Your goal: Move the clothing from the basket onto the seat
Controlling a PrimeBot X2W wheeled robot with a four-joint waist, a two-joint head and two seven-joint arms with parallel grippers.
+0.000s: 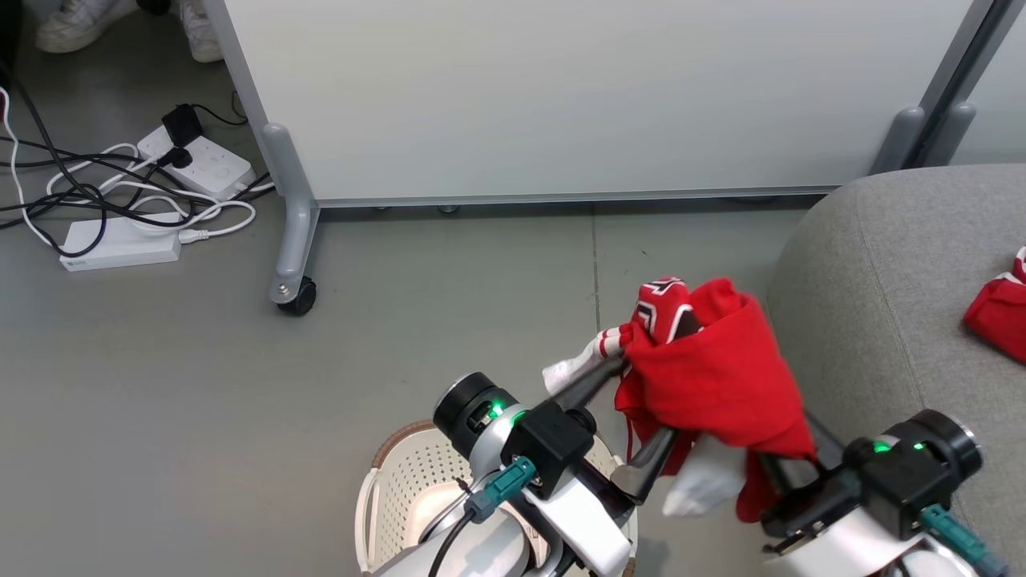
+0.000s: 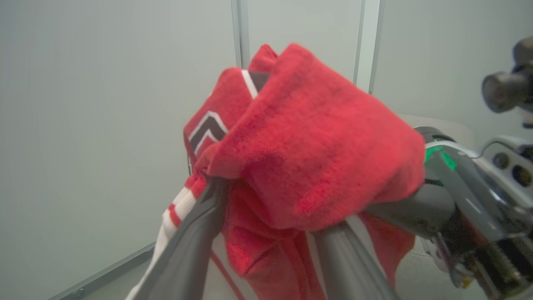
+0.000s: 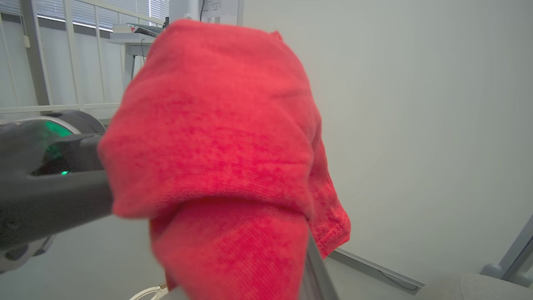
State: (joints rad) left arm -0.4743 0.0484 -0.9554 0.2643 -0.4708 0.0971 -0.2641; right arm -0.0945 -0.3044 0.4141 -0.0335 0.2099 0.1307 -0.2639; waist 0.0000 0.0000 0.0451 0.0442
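A bundle of red clothing [image 1: 713, 377] with white trim hangs in the air between the basket and the seat. My left gripper [image 1: 641, 393] reaches up-right from over the basket, its two dark fingers spread apart in the bundle [image 2: 308, 158]. The cloth is draped over my right gripper [image 1: 789, 461] and hides its fingertips [image 3: 216, 137]. The cream basket [image 1: 401, 481] sits on the floor under my left arm. To the right lies the grey seat [image 1: 882, 304], with another red garment [image 1: 998, 312] at its far right.
A pale partition panel [image 1: 561, 96] on castor legs [image 1: 296, 300] stands behind. Power strips and tangled cables [image 1: 120, 240] lie on the floor at the left. A person's white shoes [image 1: 80, 24] show at the top left.
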